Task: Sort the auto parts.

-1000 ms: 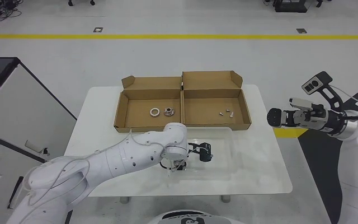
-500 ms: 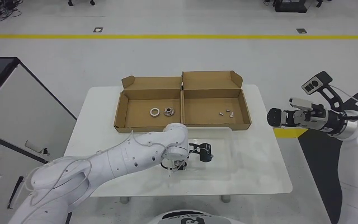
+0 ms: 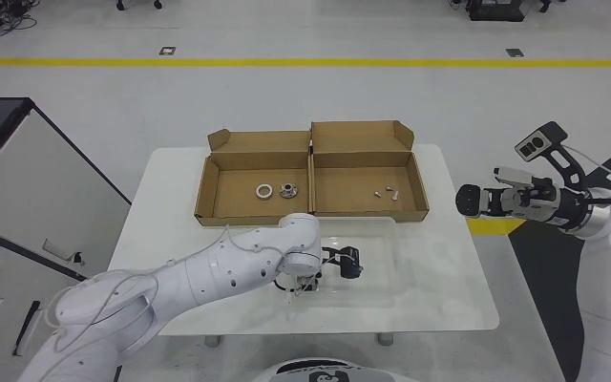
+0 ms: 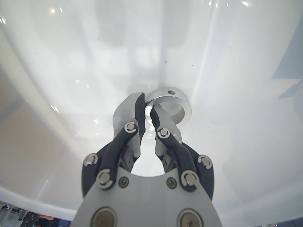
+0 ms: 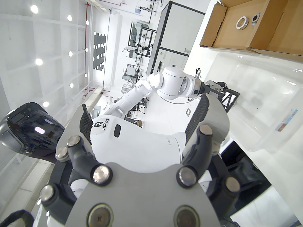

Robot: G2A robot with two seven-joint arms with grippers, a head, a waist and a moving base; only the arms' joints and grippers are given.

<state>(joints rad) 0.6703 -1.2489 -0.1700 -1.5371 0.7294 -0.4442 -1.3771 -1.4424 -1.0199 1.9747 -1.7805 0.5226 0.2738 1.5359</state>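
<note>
On the white worktop [image 3: 153,220] two open cardboard boxes stand side by side at the far edge, touching each other. The left box [image 3: 202,186] holds a flat metal ring [image 3: 262,191] and, just beside it, a darker flanged part [image 3: 287,190]. In front of the boxes stands a clear plastic tray [image 3: 420,277]. The left arm reaches into the tray's left part, and the left gripper [image 4: 148,112] is down inside it. Its fingers are nearly together and grip the wall of a silver metal collar [image 4: 172,95]: one finger is on the outside and the other is in the hole. A small threaded hole is on the collar's side. I cannot tell if the collar touches the tray floor. The right box [image 3: 417,186] holds a few small pale parts [image 3: 384,191] near its right wall. Past the right edge of the worktop, well apart from the boxes, hangs the right gripper [image 5: 144,101]. Its fingers are spread wide and hold nothing.
</note>
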